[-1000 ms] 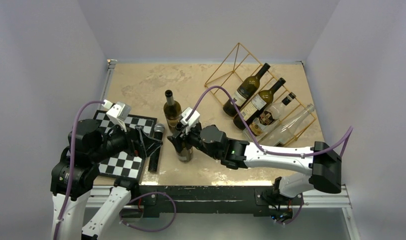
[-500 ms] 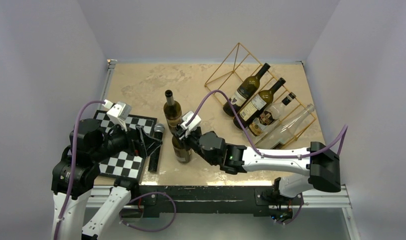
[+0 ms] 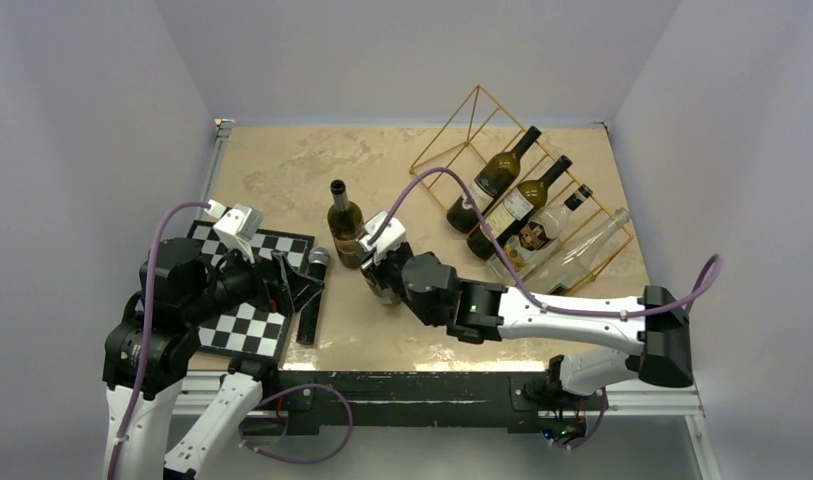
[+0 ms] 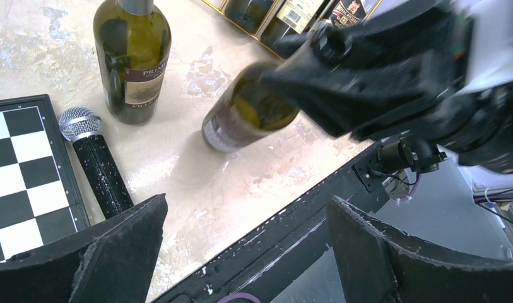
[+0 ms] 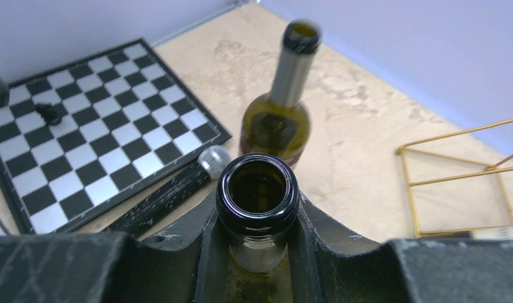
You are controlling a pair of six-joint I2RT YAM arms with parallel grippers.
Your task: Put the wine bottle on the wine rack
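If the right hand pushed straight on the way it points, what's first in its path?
Probably the upright wine bottle: it stands dead ahead of the right hand, just past the mouth of the held bottle. The microphone lies left of that line. Depth is hard to judge.

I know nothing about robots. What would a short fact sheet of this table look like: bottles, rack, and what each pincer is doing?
Right pincer: shut on the neck of a tilted dark green glass wine bottle
Left pincer: open, empty, near the black-and-white chessboard
Spare bottle: green labelled glass bottle, upright
Gold wire rack: four bottles lying in it, left slots free
Also present: black microphone with silver head, beside the chessboard
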